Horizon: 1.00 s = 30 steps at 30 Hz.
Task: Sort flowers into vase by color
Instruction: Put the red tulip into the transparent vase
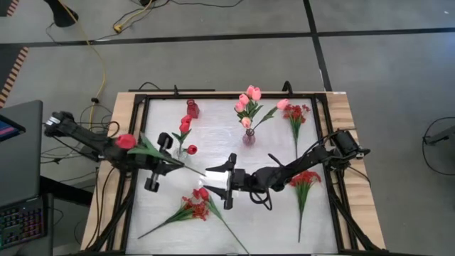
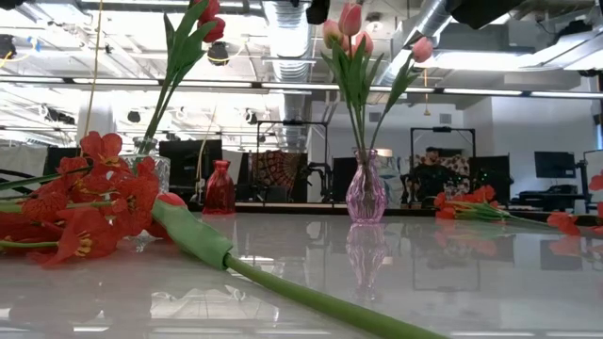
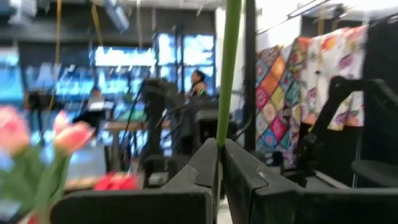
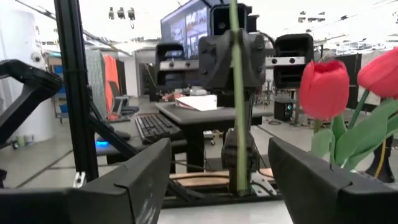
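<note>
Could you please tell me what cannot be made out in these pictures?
- Left wrist view: the held stem runs off the top edge, so its bloom is out of sight.
- Low view: both grippers are out of frame.
- High view: the clear vase is too small to count its stems.

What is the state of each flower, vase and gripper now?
left gripper: shut on the red tulip stem.
right gripper: open, near the stem's end.
red tulip: held, not in a vase.
pink tulips: upright in the pink vase.
red sprays: lying on the table.
</note>
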Each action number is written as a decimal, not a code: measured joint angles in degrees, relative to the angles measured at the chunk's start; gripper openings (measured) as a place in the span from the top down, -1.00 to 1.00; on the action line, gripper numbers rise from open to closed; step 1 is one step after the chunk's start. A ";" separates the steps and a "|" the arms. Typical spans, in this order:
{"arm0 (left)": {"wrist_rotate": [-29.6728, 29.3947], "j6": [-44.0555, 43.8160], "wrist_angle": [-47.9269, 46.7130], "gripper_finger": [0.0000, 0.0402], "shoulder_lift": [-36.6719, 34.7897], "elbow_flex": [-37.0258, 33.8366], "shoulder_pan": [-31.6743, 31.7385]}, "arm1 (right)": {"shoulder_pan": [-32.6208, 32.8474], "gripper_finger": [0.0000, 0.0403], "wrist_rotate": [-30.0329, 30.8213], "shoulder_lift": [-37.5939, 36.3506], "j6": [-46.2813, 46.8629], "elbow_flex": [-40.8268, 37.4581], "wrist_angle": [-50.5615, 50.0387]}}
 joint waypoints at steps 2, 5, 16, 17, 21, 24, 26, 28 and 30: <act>-2.02 -2.18 -5.65 0.99 -3.15 0.02 0.00 | -0.14 -0.47 0.58 0.00 0.02 0.00 -0.85; -3.10 -5.62 -13.37 1.00 -7.85 0.08 0.04 | -0.52 -0.47 1.66 -0.02 0.27 0.00 -2.99; -7.95 -16.72 -45.82 1.00 -13.97 7.84 0.02 | -2.52 -0.47 1.69 -0.02 5.82 0.00 -7.47; -9.54 -17.39 -47.90 1.00 -13.98 8.07 0.02 | -2.53 -0.47 1.66 -0.02 5.81 0.00 -7.42; -14.77 -18.60 -53.37 1.00 -13.96 8.13 0.02 | -2.51 -0.47 1.52 -0.02 5.79 0.00 -7.52; -15.93 -19.43 -55.28 1.00 -13.98 8.13 0.02 | -2.51 -0.47 1.46 -0.02 5.78 0.00 -7.48; -16.05 -19.47 -55.47 1.00 -13.98 8.13 0.02 | -2.51 -0.47 1.44 -0.02 5.76 0.00 -7.58; -16.33 -19.41 -56.12 1.00 -14.02 8.13 0.02 | -2.51 -0.47 1.44 -0.02 5.75 0.00 -7.71; -16.92 -19.33 -56.58 1.00 -14.67 8.13 0.02 | -2.51 -0.47 1.44 -0.02 5.73 0.00 -7.74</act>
